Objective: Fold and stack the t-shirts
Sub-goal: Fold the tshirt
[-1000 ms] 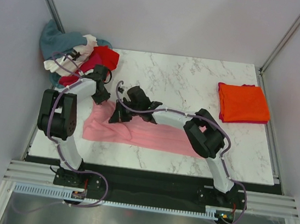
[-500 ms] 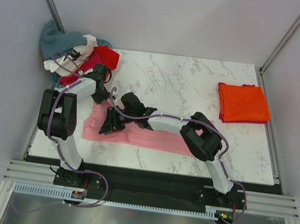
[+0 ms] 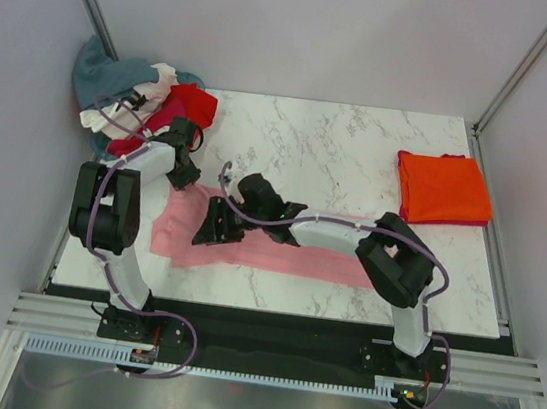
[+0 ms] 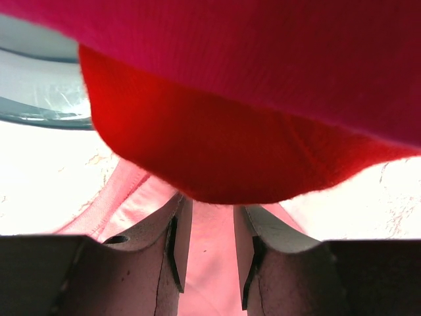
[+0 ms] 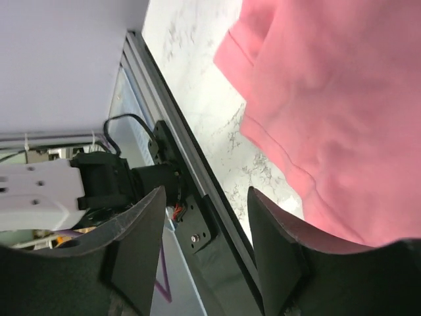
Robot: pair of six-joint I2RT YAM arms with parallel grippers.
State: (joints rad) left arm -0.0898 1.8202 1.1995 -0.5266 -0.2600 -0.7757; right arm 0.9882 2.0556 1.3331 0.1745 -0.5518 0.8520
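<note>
Light pink t-shirt: soft plain cloth, lying flat on the worktop as a long, uneven band. A hemmed edge and gentle wrinkles show in the right wrist view.

Right gripper: over the left part of the pink shirt. Its jaws stand wide apart with nothing between them. In that view the pink cloth lies to one side and the worktop's dark metal edge shows through the gap.

Left gripper: at the pink shirt's far left corner. Its jaws stand a little apart, with pink cloth showing in the gap. They do not pinch it. A fold of red shirt hangs just above the fingertips.

Beyond the pink shirt's far left corner: a loose heap of red, white and teal-grey shirts.

Well to the right of the pink shirt: an orange shirt, folded square, with a darker edge showing beneath.

Worktop surface: white, marble-patterned, smooth.
</note>
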